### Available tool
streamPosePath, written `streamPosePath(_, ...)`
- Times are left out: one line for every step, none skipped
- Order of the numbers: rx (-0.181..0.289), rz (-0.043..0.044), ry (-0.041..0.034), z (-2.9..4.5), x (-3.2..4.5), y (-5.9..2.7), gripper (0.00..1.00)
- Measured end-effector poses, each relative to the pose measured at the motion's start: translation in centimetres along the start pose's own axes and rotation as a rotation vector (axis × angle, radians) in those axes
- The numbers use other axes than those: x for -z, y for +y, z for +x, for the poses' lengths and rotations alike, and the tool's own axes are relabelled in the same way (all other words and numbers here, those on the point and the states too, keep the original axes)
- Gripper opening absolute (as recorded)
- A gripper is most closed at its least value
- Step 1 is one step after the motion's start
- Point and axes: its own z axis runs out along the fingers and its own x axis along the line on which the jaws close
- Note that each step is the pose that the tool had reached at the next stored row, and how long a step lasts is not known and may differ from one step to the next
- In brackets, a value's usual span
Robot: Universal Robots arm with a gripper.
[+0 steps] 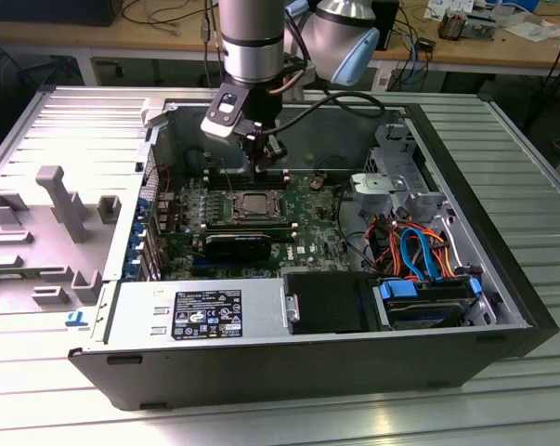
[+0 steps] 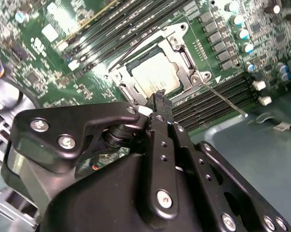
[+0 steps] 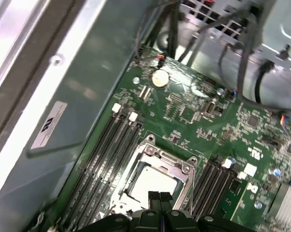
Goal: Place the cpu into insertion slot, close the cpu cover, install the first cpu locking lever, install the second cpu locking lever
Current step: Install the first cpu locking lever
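Observation:
The cpu (image 2: pixel 155 77) lies flat in its socket on the green motherboard, its pale metal top showing through the open middle of the cpu cover (image 2: pixel 185 58), which lies down around it. A thin locking lever (image 2: pixel 225 99) juts from one socket corner across the memory slots. My gripper (image 3: pixel 159 197) hangs a little above the socket's edge, fingers shut together with nothing between them. The first wrist view shows the cpu (image 3: pixel 146 181) and cpu cover (image 3: pixel 170 162) just beyond the fingertips. In the exterior view the gripper (image 1: pixel 259 163) is above the socket (image 1: pixel 247 204).
The open computer case (image 1: pixel 122 307) lies on a slatted metal table. Memory slots (image 3: pixel 102 154) flank the socket on both sides. A drive cage (image 1: pixel 391 181) and coloured cables (image 1: pixel 419 251) fill the exterior view's right. Grey fixtures (image 1: pixel 61 200) stand at its left.

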Motion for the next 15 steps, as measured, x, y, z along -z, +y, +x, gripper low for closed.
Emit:
streamPosePath(0.018, -0.0012, 0.0004, 0.00, 0.00, 0.00, 0.11)
streamPosePath(0.059, -0.0038, 0.0015, 0.00, -0.03, 0.00, 0.11)
streamPosePath(0.079, -0.0051, 0.0020, 0.00, -0.04, 0.00, 0.11)
streamPosePath(0.098, -0.0063, 0.0025, 0.00, -0.05, 0.00, 0.11)
streamPosePath(0.121, -0.0078, 0.0031, 0.00, -0.07, 0.00, 0.11)
streamPosePath(0.139, -0.0090, 0.0035, 0.01, -0.08, 0.00, 0.11)
streamPosePath(0.169, -0.0109, 0.0043, 0.01, -0.10, 0.00, 0.11)
streamPosePath(0.188, -0.0120, 0.0047, 0.01, -0.11, -0.01, 0.11)
streamPosePath(0.208, -0.0133, 0.0053, 0.01, -0.14, 0.00, 0.11)
streamPosePath(0.233, -0.0150, 0.0059, 0.01, -0.16, -0.01, 0.11)
streamPosePath(0.251, -0.0161, 0.0063, 0.02, -0.18, -0.01, 0.11)
streamPosePath(0.278, -0.0178, 0.0071, 0.01, -0.20, -0.01, 0.11)
streamPosePath(0.297, -0.0190, 0.0075, 0.01, -0.22, -0.01, 0.11)
streamPosePath(0.315, -0.0201, 0.0080, 0.02, -0.23, -0.01, 0.11)
streamPosePath(0.345, -0.0219, 0.0087, 0.02, -0.23, -0.01, 0.11)
